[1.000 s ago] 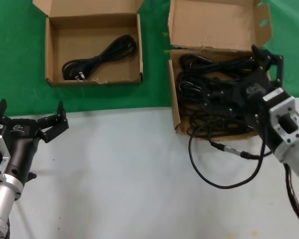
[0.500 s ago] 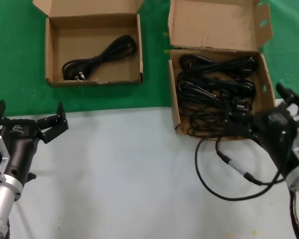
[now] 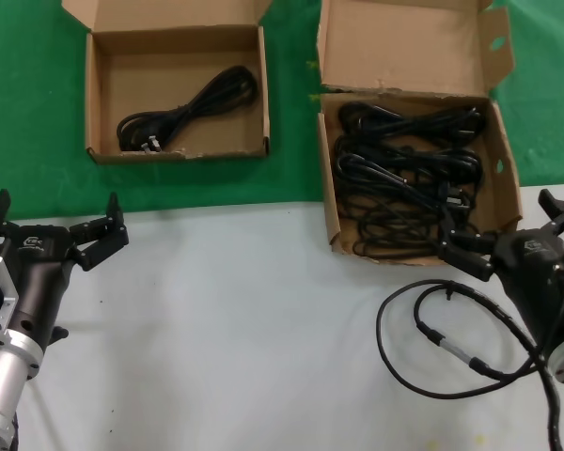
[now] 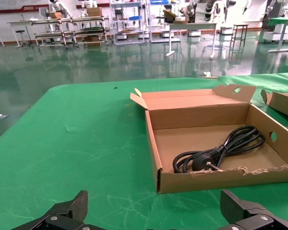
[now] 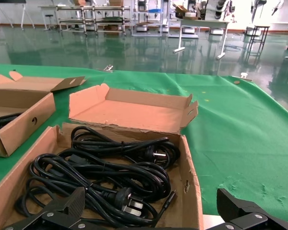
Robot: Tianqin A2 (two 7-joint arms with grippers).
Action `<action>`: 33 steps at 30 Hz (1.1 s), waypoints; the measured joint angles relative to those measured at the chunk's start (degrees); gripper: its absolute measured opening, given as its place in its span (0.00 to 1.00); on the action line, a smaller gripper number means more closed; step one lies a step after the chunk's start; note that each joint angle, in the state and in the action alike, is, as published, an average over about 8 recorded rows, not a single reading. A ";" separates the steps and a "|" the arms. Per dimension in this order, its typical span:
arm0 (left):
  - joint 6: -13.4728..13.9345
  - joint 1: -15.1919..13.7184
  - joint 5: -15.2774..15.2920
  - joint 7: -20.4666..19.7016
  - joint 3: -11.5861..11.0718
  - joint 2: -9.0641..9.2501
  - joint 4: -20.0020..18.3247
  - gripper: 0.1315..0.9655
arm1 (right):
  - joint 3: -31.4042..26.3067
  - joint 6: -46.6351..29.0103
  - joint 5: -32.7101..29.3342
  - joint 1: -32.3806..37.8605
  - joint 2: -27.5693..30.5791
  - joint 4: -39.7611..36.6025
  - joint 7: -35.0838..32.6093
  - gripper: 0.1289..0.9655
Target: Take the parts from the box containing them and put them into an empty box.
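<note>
Right gripper hovered open and empty at near rim of full box; power cords lay tangled inside. Left gripper parked open, well short of receiving box. Risk judged: snagging looped cable, or lifting several interlaced cords together.

Parts in right box; left box w/ one cord.

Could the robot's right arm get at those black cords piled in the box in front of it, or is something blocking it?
Probably yes. The right gripper, open and empty, hangs at the near rim of the box. The lid flap is folded back and the cords lie uncovered.
</note>
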 joint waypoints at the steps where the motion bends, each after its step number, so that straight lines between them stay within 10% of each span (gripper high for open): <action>1: 0.00 0.00 0.00 0.00 0.00 0.00 0.00 1.00 | 0.00 0.00 0.00 0.00 0.00 0.00 0.00 1.00; 33: 0.00 0.00 0.00 0.00 0.00 0.00 0.00 1.00 | 0.00 0.00 0.00 0.00 0.00 0.00 0.00 1.00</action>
